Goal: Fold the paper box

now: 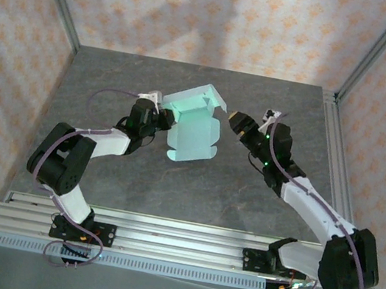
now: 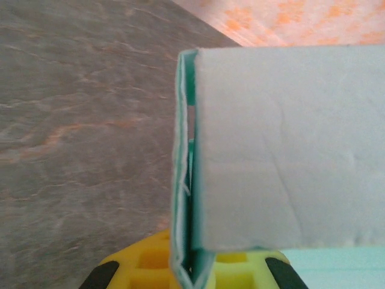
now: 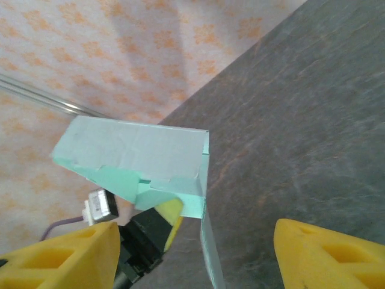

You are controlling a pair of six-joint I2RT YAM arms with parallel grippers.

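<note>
— Whereabouts of the paper box [image 1: 194, 128]?

— Up off the table [image 1: 115, 78], about the middle of the scene, between the two grippers. Pale mint card, partly folded: one flat panel sloping down toward the near side, another bent over at the far end like a small roof, rounded tabs along the right edge.

— Held from which side?

— From the left. Left gripper [image 1: 159, 115] clamped on the box's left edge. From the left wrist: yellow fingers [image 2: 150, 265] pressed together on a doubled layer of card, a broad pale panel jutting out to the right above them, grey marbled table on the left.

— And the right gripper [image 1: 236, 121]?

— Just right of the box, aimed at its far right corner, close but apart from it. Jaws wide apart, gripping nothing. From the right wrist: one yellow finger [image 3: 66, 256] at each lower corner, and past the gap the folded corner of the box with the left gripper's yellow tip tucked under it.

— Backdrop?

— Orange-patterned wall [image 1: 201, 11] at the far side.
</note>
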